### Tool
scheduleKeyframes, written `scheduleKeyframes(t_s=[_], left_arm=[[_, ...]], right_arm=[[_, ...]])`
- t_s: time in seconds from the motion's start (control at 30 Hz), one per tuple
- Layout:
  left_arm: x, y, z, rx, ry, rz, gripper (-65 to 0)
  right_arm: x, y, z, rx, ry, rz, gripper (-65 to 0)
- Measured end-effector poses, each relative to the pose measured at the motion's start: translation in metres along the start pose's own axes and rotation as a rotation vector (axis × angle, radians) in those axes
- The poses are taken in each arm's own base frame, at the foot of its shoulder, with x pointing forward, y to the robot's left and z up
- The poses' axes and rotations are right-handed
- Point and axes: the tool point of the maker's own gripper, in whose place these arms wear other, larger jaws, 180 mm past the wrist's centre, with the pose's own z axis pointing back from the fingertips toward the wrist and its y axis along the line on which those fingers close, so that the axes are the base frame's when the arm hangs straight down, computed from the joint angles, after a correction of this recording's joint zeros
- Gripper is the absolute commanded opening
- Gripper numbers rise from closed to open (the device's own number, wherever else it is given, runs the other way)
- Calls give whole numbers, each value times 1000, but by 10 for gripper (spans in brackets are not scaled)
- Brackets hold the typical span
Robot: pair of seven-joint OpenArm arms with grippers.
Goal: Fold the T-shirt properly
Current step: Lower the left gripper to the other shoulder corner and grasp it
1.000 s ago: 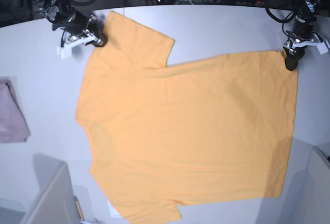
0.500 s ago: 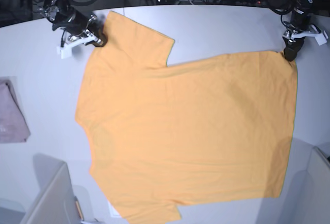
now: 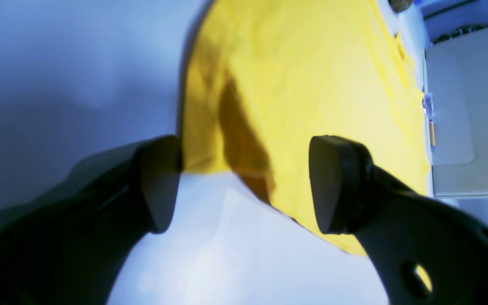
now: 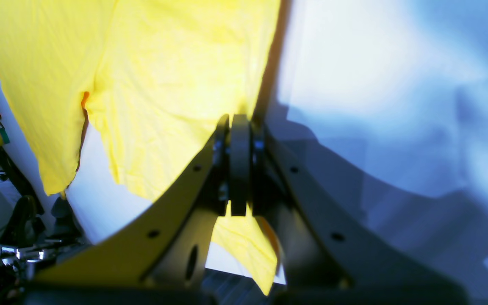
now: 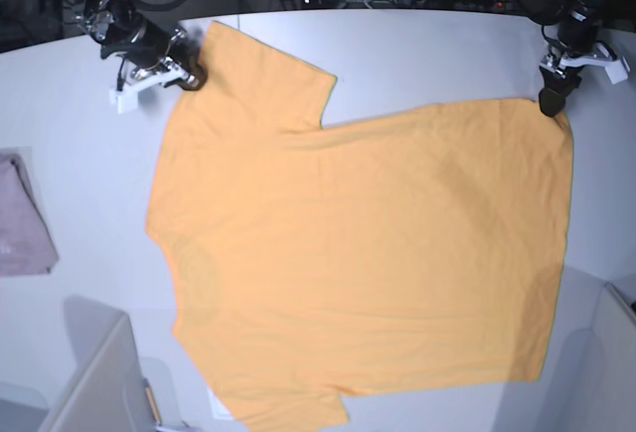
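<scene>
T-shirt flat (right fingers pinch sleeve edge), left gripper agape.

From my seat the base view is evenly lit and fairly sharp, its edges curved by the wide lens. The table reads flat grey-white, with little shadow around the T-shirt. Both wrist views are overexposed and blue-tinted: the T-shirt glares yellow, and the near fingers are blurred. A dark shadow falls on the cloth between them. In the right wrist view, soft shadows spread right of the T-shirt.
</scene>
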Motion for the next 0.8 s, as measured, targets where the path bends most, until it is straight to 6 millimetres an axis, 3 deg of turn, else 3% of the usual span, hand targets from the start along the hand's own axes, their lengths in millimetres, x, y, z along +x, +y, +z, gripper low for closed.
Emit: scheduleKeyframes(t_s=[0.13,0.27,0.5,0.57,0.7,0.8], left_arm=[[-20,-6,11,-7,72,-30,-171],[-27,-12,14,5,110,-47,-171],[-23,-12,12,7,107,-46,-171],[-14,-4,16,20,59,0,-171],[3,26,41,99,-15,44,-171],[8,35,47,119,-28,57,-171]], right_arm=[[0,0,0,0,1,-1,-650],[-1,0,0,0,2,-1,-650],[-1,0,0,4,3,-4,-650],[-1,0,0,4,3,-5,-650],[-2,0,0,3,4,-6,-650],[-2,0,0,3,5,-5,-650]])
